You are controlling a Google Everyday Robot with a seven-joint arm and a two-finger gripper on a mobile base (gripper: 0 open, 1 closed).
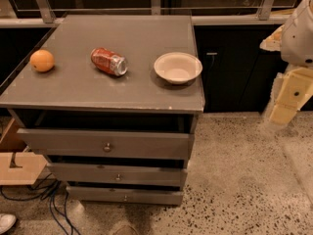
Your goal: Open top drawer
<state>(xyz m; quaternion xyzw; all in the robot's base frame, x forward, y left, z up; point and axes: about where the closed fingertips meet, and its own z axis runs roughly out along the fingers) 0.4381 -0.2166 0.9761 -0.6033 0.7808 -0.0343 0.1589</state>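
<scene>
Camera view looks down on a grey bench (73,89) with three drawers stacked under its front edge. The top drawer (63,142) sits directly beneath that edge, its flat grey front facing the camera with one small round knob (107,147) at centre; a dark gap shows between the front edge of the bench and the upper edge of the drawer front. Below it come the middle drawer (146,174) and the bottom drawer (151,197), each with a smaller knob. On the bench, an orange (42,60) rests near the left edge, a red soda can (108,61) lies on its side around the middle, and a white bowl (178,67) stands upright close to the right edge — all three well apart from one another. The gripper (286,104) hangs off the bench altogether, well beyond its right edge and above the speckled floor (244,180), under the pale arm (301,31); it touches nothing, and its jaws are wide apart. Past the left edge, down on the floor, sit a cardboard box (19,168) and some blue cables (51,202), with a white shoe (6,223) beside them.
</scene>
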